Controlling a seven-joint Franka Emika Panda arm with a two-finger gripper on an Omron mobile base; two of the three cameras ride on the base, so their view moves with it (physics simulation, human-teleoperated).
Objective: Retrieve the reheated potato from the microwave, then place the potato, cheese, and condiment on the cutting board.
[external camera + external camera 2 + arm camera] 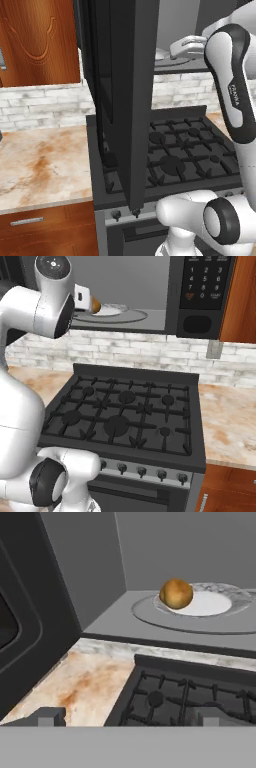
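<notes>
I see the potato (175, 593) on the left rim of a white plate (212, 604) on the open microwave's (165, 316) turntable (165, 616), my jaws spread wide and empty outside it above the stove (125, 416).

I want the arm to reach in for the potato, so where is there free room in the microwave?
The grey floor left of the turntable, up to the left wall, is bare. So is the space above the potato. The plate under it is the crowded spot. The open door borders the left.
</notes>
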